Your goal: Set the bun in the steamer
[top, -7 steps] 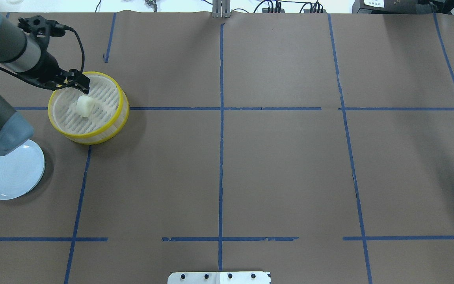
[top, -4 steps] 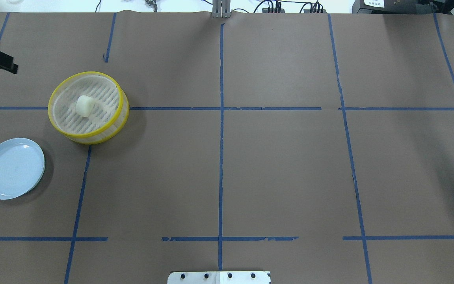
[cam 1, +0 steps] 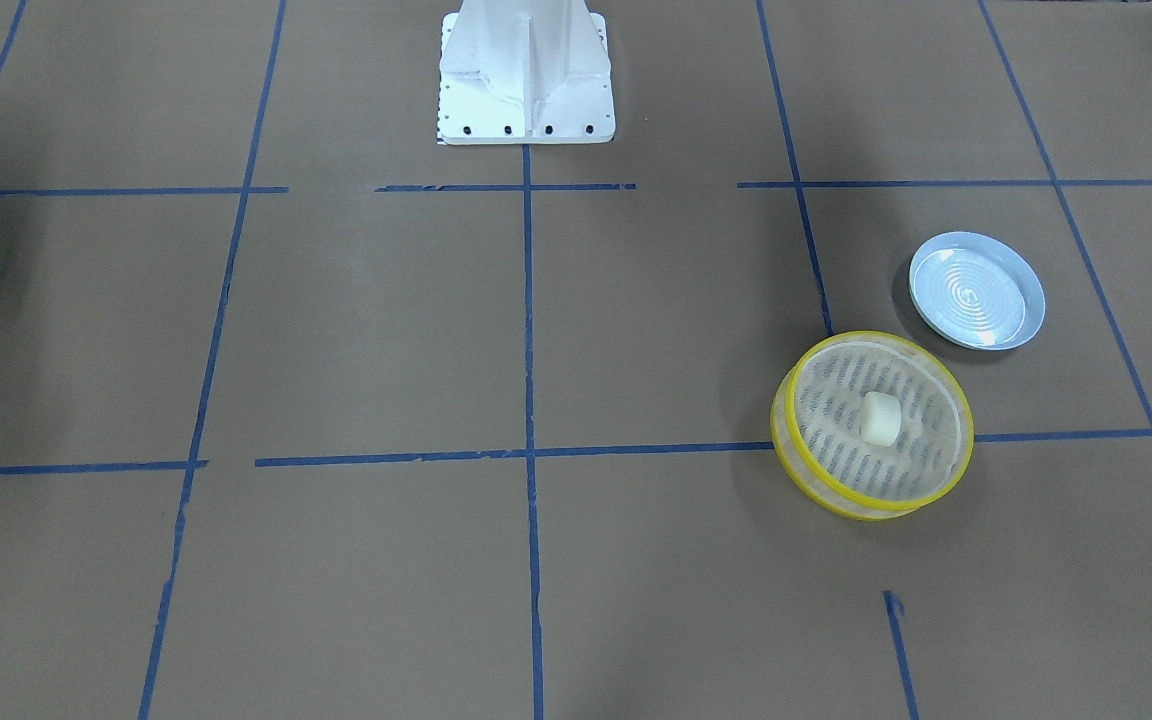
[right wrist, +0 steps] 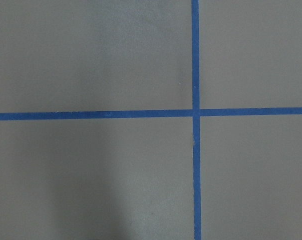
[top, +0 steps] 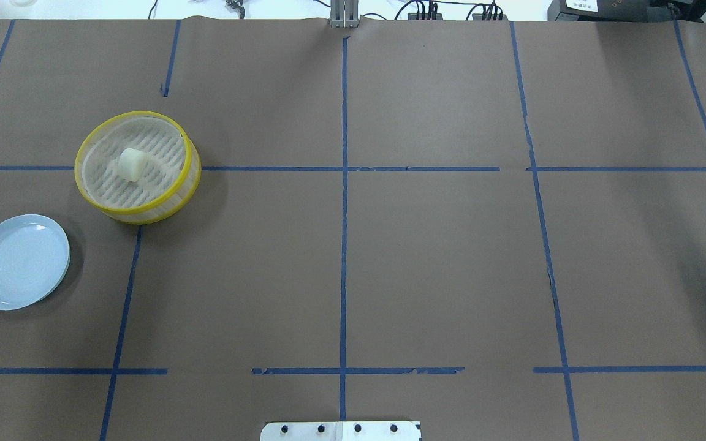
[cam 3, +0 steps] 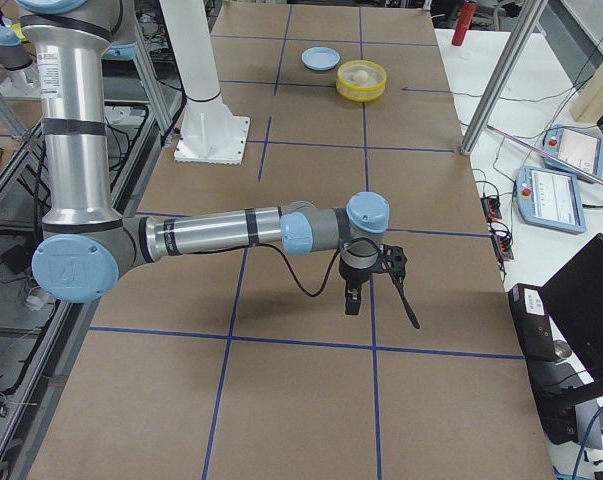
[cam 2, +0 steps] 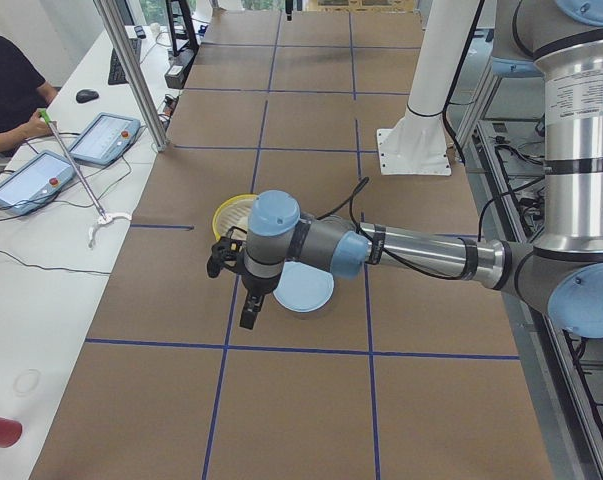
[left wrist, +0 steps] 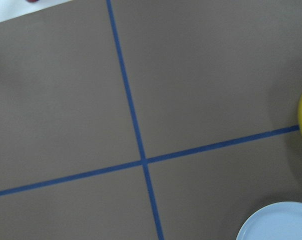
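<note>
The cream-white bun [top: 132, 164] lies inside the yellow-rimmed steamer [top: 189, 173] on its slotted base, also in the front-facing view: bun [cam 1: 880, 417], steamer [cam 1: 958, 452]. No gripper touches either. My left gripper [cam 2: 249, 312] shows only in the exterior left view, hanging above the table beside the plate, away from the steamer [cam 2: 228, 210]; it is open. My right gripper [cam 3: 353, 303] shows in the exterior right view and at the top edge of the exterior left view, far from the steamer [cam 3: 362, 88]; it is open.
A pale blue ridged plate [top: 19, 261] with nothing on it sits near the steamer, towards the robot; it also shows in the front-facing view [cam 1: 977, 291]. The robot's white base [cam 1: 524, 70] stands at the table's edge. Blue tape lines cross the brown table cover. An operator sits at a side desk.
My left arm and gripper have drawn back from over the steamer and left the overhead view to the left. The bun stays in the steamer.
</note>
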### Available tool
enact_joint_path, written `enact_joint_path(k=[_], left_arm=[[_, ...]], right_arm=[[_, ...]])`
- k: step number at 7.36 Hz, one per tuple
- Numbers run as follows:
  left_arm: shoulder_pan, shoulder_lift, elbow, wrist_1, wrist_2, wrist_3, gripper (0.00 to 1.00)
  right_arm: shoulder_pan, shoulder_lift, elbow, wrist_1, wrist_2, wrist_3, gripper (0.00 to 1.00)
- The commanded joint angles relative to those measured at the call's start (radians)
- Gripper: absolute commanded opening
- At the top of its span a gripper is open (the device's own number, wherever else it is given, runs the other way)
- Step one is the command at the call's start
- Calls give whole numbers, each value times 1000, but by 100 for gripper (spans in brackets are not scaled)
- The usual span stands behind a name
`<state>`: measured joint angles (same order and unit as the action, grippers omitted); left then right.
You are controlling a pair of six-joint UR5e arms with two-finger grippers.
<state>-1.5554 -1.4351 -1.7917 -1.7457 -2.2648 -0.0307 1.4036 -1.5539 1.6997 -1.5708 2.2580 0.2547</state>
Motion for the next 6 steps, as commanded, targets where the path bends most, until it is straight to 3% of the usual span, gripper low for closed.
enact_joint_path(k=[1, 6], left_arm=[[-32, 35, 76, 6, -96, 8, 100], [-32, 35, 86, 8, -88, 5, 100]], right_arm=[[0, 0, 0, 0, 0, 0, 100], [0, 0, 0, 0, 0, 0, 100]])
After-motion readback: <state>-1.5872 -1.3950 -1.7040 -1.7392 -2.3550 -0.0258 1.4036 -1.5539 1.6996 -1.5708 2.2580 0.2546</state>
